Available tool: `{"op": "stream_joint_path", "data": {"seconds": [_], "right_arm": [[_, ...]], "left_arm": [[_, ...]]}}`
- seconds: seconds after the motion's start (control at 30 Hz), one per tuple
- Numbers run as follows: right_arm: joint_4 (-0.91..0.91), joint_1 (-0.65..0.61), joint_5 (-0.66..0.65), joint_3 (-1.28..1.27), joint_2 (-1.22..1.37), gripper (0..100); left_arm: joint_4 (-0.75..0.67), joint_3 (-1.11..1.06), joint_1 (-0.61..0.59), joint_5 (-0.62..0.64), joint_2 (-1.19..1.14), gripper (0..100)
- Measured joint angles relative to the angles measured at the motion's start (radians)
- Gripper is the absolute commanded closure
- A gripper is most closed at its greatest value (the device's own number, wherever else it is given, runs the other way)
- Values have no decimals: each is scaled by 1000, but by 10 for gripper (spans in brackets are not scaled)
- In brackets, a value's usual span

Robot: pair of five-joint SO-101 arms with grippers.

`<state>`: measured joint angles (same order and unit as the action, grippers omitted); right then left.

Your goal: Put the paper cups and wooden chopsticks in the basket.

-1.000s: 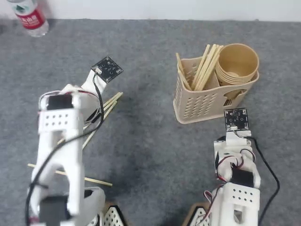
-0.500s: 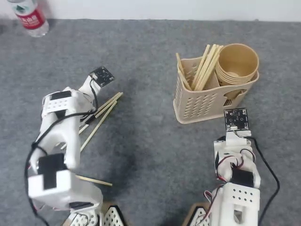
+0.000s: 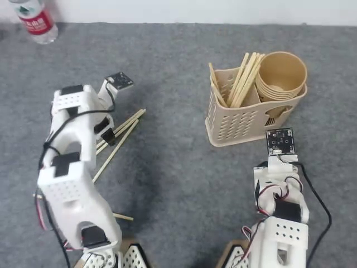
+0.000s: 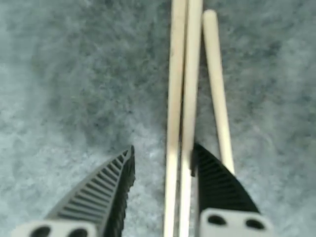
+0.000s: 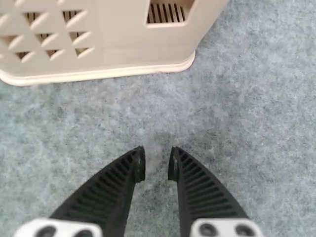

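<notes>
A beige basket at the right holds stacked paper cups and several wooden chopsticks. More chopsticks lie loose on the grey carpet at the left. My left gripper is open and low over them. Two chopsticks lie between its fingers, close against one pad. A third chopstick lies just outside that finger. My right gripper hovers over bare carpet just in front of the basket wall, open by a narrow gap and holding nothing.
A plastic bottle lies at the far left corner. One stray chopstick rests near the left arm's base. The right arm stands folded below the basket. Open carpet lies between the two arms.
The left arm has swung and dropped toward the loose chopsticks, and its wrist camera has shifted toward the far left. The right arm and the basket have not moved.
</notes>
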<state>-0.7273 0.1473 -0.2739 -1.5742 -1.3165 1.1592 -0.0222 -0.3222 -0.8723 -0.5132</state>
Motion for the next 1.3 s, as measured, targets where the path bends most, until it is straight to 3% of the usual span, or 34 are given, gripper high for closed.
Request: {"op": "stream_joint_path", "data": {"seconds": [0.17,0.37,0.43,0.63,0.77,1.17,1.3], "right_arm": [[0,0,0,0,0,902],[0,0,0,0,0,902],[0,0,0,0,0,902],[0,0,0,0,0,902],[0,0,0,0,0,902],[0,0,0,0,0,902],[0,0,0,0,0,902]], "left_arm": [[138,138,-2,-44,-92,906],[176,157,-2,-68,-104,914],[190,160,-2,-74,-107,966],[339,167,31,-230,-107,989],[400,196,41,-247,-100,990],[529,195,101,-247,370,984],[514,117,109,-166,419,839]]}}
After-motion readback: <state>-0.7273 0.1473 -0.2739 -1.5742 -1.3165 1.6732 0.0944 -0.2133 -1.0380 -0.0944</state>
